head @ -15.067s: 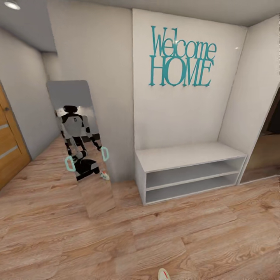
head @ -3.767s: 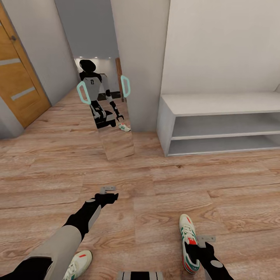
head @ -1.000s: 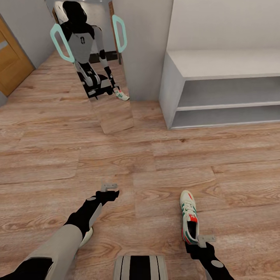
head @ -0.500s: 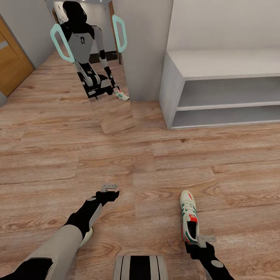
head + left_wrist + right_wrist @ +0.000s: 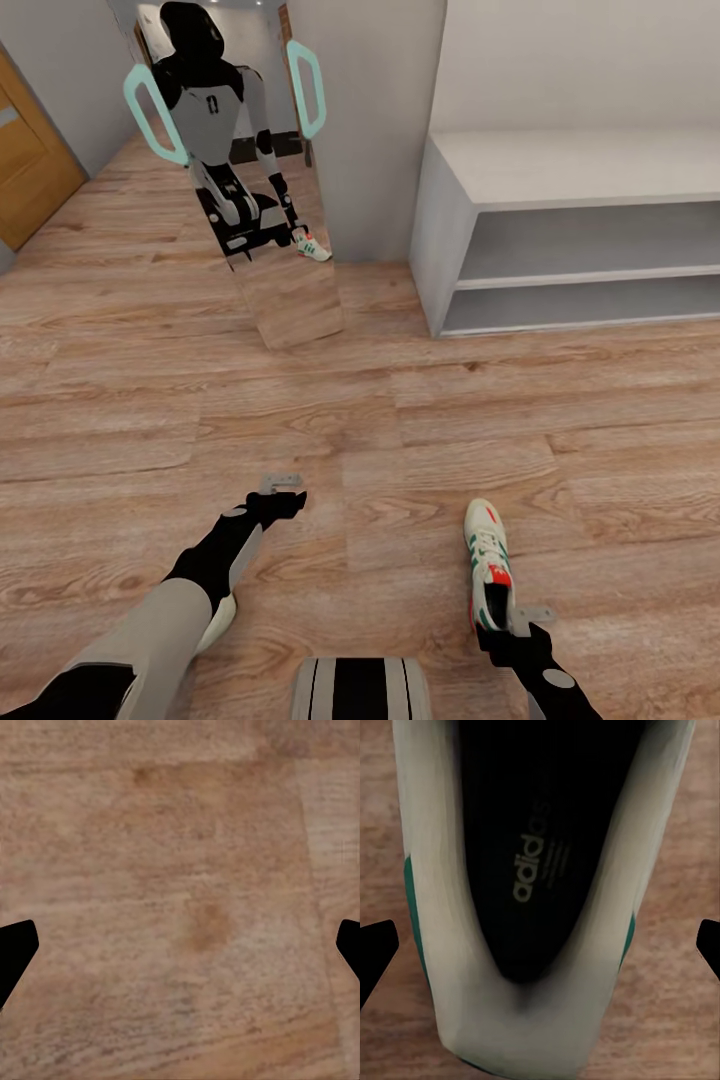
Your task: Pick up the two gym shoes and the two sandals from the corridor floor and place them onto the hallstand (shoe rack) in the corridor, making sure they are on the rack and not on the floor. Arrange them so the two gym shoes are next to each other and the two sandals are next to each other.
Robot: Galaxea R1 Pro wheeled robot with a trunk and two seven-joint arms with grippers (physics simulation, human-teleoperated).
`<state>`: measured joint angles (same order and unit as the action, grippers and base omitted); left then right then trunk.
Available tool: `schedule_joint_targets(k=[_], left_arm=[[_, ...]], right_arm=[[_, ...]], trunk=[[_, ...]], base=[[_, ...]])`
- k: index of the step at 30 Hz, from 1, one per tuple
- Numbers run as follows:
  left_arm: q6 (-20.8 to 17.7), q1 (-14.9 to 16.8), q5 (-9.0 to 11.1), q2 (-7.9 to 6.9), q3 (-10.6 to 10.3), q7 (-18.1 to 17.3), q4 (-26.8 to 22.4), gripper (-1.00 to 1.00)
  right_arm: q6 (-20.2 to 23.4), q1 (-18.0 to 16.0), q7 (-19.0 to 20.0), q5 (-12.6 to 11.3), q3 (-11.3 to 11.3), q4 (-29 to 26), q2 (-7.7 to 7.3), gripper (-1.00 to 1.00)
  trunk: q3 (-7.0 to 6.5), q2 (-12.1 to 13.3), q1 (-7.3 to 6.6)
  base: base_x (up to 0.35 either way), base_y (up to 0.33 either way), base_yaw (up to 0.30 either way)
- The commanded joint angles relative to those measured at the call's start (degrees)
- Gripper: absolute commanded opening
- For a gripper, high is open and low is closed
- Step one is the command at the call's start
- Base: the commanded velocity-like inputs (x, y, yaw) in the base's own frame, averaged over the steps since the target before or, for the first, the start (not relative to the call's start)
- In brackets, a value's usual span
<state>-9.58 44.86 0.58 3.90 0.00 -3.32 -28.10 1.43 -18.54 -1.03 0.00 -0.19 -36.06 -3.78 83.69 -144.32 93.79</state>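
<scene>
One gym shoe [image 5: 487,565], cream with green stripes and a red tongue label, lies on the corridor floor [image 5: 400,430] with its toe toward the bench. My right gripper [image 5: 530,613] hangs open just over its heel; the right wrist view looks down into the gym shoe's dark opening [image 5: 536,862], with the fingertips [image 5: 376,949] wide apart on either side. The other gym shoe [image 5: 218,615] peeks out from under my left forearm. My left gripper [image 5: 281,484] is open over bare planks [image 5: 187,907]. The sandals are out of view.
A plain low white two-shelf bench [image 5: 560,160] stands against the wall at the far right. A tall mirror [image 5: 265,170] leans on the wall corner, reflecting me and a shoe. An orange wooden door [image 5: 25,165] is at the far left. My base [image 5: 360,690] shows at the bottom.
The whole view has shifted slightly, so bench, mirror and shoe sit a little lower in the picture. The right gripper now overlaps the shoe's heel more. Both grippers stay open.
</scene>
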Motion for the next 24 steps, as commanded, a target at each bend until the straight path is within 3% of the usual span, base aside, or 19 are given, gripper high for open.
schedule_joint_targets(k=[1, 19, 24], left_arm=[[-0.35, -0.01, 0.05, -0.01, -0.01, -0.12, -0.11, 1.0], [-0.35, 0.03, 0.03, 0.06, -0.09, -0.2, -0.14, 1.0], [-0.35, 0.04, 0.03, 0.01, -0.09, -0.2, -0.12, 1.0]], right_arm=[[0.15, 0.0, -0.11, 0.0, 0.01, -0.07, 0.0, 1.0], [0.15, 0.0, -0.11, 0.0, 0.01, -0.08, 0.0, 1.0], [0.15, 0.0, -0.11, 0.0, 0.01, -0.1, 0.02, 1.0]], trunk=[[0.03, -0.01, 0.0], [0.04, -0.01, 0.0], [1.31, -0.08, 0.13]], base=[[0.05, 0.0, 0.0], [0.01, 0.0, 0.0], [0.0, 0.0, 0.0]])
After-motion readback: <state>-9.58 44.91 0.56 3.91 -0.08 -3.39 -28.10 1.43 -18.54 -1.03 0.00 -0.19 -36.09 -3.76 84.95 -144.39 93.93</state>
